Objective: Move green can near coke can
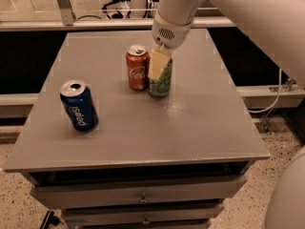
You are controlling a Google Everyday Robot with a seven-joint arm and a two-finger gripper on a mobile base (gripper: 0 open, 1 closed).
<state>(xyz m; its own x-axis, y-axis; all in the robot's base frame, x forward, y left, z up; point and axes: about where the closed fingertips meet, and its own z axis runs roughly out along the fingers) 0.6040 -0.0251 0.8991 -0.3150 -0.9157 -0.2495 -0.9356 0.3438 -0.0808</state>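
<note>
- We see the gripper [159, 63] opening at the top of the green can [161, 85]; it stands on the table [200, 132] just beside the coke can [137, 70].
- We'd release gently and lift straight up — no sideways nudge.

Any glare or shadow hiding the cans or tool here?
Camera view: dim, warm light; soft glare on the table just right of the green can; the coke can label is readable; the tool, over the green can's upper half, is lit, not shadowed.

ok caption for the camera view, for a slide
Gripper at the top of the green can, standing beside the coke can on a grey table; Pepsi can apart.
</note>
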